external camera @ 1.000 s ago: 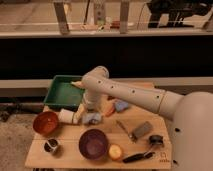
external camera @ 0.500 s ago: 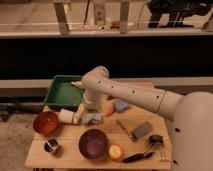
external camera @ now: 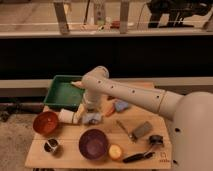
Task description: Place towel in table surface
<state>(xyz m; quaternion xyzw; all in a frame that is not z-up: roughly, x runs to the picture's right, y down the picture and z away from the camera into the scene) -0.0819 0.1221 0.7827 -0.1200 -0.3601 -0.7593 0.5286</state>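
Note:
A crumpled grey-blue towel [external camera: 92,118] lies on the wooden table [external camera: 70,155], just in front of the green tray [external camera: 62,92]. My gripper [external camera: 87,112] points down at the end of the white arm and sits right over the towel. The gripper's lower part blends with the towel, so I cannot tell whether it has hold of it.
A white cup [external camera: 66,116] lies left of the gripper and an orange bowl [external camera: 46,122] beyond it. A purple bowl [external camera: 93,143], a small dark cup [external camera: 51,146], an orange fruit [external camera: 115,151], a light blue object [external camera: 121,105], a grey block [external camera: 142,129] and dark utensils [external camera: 140,156] lie around.

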